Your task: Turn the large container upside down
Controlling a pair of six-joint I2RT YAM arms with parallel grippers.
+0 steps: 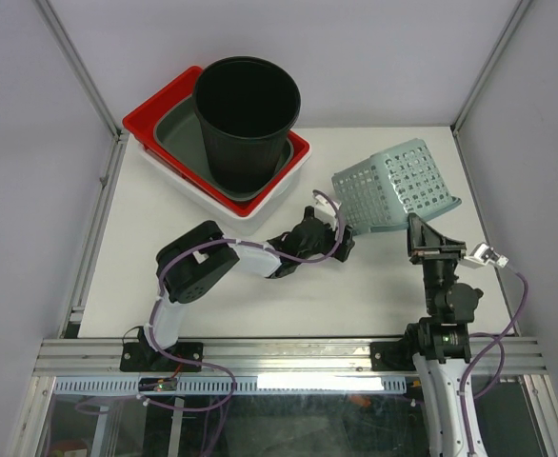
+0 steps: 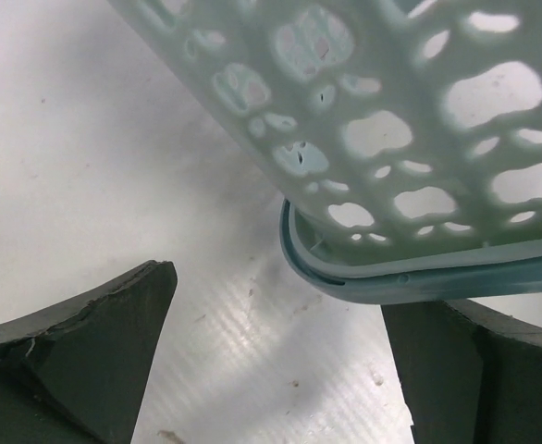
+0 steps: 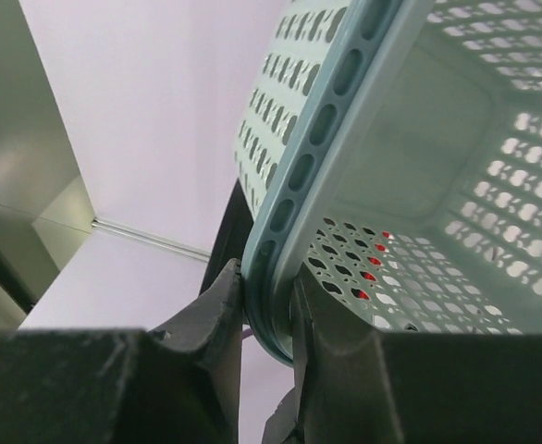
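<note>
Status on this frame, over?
Right gripper shut on basket rim. Left gripper open, beside basket's low edge. Basket tilted, not yet flipped. Bucket in trays, well clear.

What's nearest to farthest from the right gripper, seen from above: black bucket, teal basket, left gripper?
1. Teal basket, pinched in the right gripper.
2. Left gripper, just to its left.
3. Black bucket, far left at the back.

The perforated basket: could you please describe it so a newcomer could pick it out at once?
On the white table, look to the far right side. The basket hangs tilted there, rim pinched by the right gripper. Unlike the solid black bucket, it is pale teal latticework.
</note>
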